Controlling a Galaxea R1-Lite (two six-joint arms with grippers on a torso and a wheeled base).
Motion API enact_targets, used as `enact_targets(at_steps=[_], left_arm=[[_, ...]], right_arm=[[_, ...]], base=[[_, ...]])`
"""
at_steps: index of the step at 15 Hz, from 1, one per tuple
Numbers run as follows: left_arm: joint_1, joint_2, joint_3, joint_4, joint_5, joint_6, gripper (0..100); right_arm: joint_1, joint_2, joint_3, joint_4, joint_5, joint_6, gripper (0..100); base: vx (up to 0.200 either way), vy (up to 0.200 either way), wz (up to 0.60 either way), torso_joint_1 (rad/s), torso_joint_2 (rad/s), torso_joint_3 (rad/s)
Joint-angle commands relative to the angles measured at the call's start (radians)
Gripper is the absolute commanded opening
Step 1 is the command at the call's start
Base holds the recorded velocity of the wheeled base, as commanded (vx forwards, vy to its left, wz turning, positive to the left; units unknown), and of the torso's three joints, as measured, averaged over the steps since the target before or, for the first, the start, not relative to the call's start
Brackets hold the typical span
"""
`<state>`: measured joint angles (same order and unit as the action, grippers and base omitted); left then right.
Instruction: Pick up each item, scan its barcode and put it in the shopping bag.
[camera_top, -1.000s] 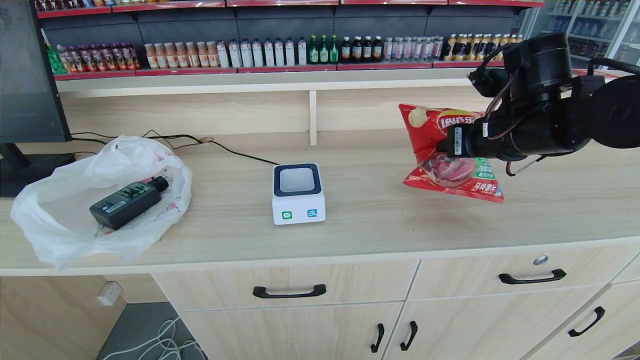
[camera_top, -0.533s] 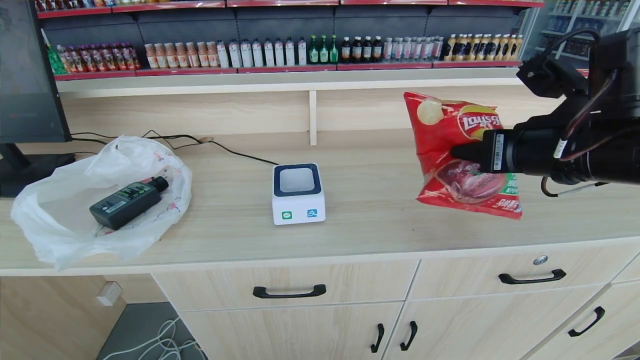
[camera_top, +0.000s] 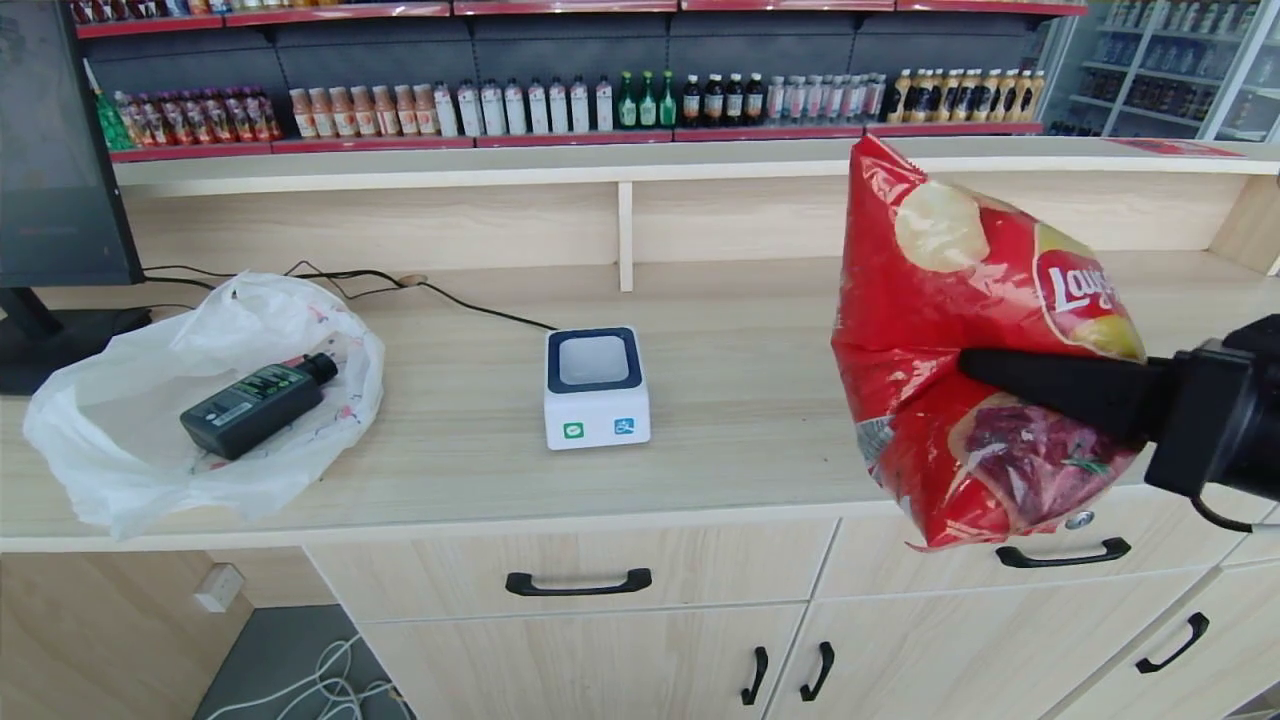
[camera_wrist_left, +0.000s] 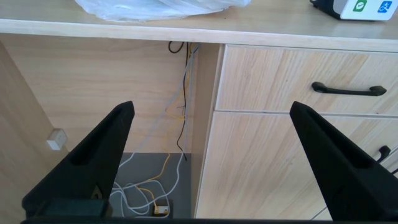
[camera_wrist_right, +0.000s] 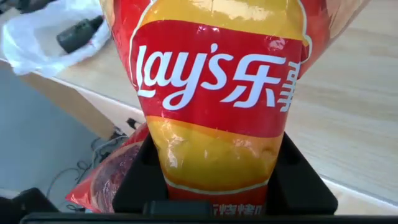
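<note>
Currently the right gripper (camera_top: 975, 368) is clamped across the middle of the red chip bag (camera_top: 930, 300). The bag is held upright in the air at the right of the head view, well apart from the scanner (camera_top: 597, 387) at centre. It looks light, puffy and slick, with fragile contents, so a gentle mid-body pinch suits. The left gripper (camera_wrist_left: 211, 107) has its fingers spread, empty, by the drawers (camera_wrist_left: 292, 74).

White lettering on chip bag (camera_top: 920, 290); two icons on scanner (camera_top: 596, 388)
</note>
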<state>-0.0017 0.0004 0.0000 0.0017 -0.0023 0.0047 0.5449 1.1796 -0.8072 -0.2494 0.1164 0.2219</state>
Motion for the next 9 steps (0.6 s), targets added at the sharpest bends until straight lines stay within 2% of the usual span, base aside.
enact_targets(at_steps=[1,5,8,9], left_arm=[[0.0,0.0,0.0,0.0,-0.001,0.0,100],[0.0,0.0,0.0,0.0,0.001,0.0,100],[0.0,0.0,0.0,0.0,0.001,0.0,100],[0.0,0.0,0.0,0.0,-0.001,0.0,100]], right_arm=[[0.017,-0.026,0.034,-0.065,0.082,0.099,0],[0.087,-0.02,0.163,-0.343,0.215,0.373,0],[0.165,-0.006,0.299,-0.547,0.221,0.525,0],[0.224,-0.006,0.358,-0.685,0.221,0.68,0]], base=[[0.0,0.0,0.0,0.0,0.0,0.0],[0.0,0.0,0.0,0.0,0.0,0.0],[0.0,0.0,0.0,0.0,0.0,0.0],[0.0,0.0,0.0,0.0,0.0,0.0]])
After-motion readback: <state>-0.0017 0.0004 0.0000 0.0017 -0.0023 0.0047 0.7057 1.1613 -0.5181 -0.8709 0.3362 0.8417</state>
